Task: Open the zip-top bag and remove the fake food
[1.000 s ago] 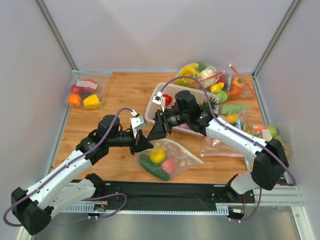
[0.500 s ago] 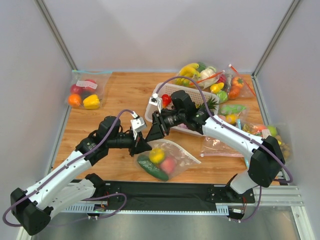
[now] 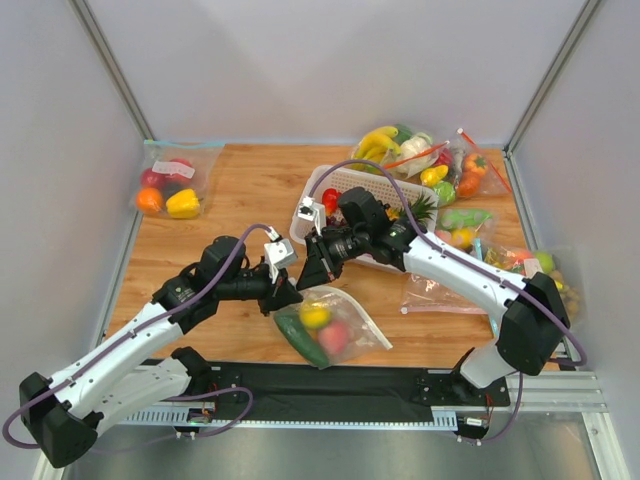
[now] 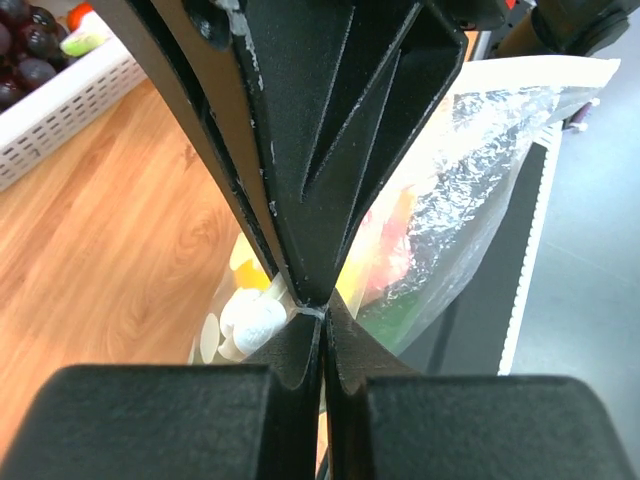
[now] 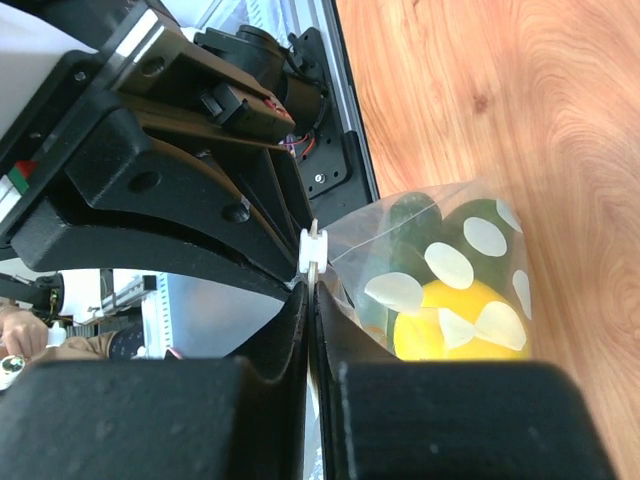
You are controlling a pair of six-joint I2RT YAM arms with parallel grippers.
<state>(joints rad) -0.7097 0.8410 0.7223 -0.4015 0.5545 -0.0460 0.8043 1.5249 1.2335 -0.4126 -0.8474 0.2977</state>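
Top view: zip-top bag (image 3: pixel 352 322) w/ fake food (image 3: pixel 314 316) inside, on table (image 3: pixel 240 190) near front edge. Only the wrist views show the grips: left gripper (image 4: pixel 322 312) & right gripper (image 5: pixel 311 283) both fully closed, each pinching the bag's zip edge.

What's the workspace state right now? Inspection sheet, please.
Surface: wooden table, no spills seen.
Job's things: zip-top bag near the front edge; cucumber, yellow fruit and peach inside.
Clutter: white basket holding fruit; filled bags far right, another far left.
Grippers: left pincer and right pincer both shut on the bag's top edge, tips meeting.
Cables: purple cable loops over each arm.
Surroundings: grey walls; a person's hand and arm seen outside the work area.
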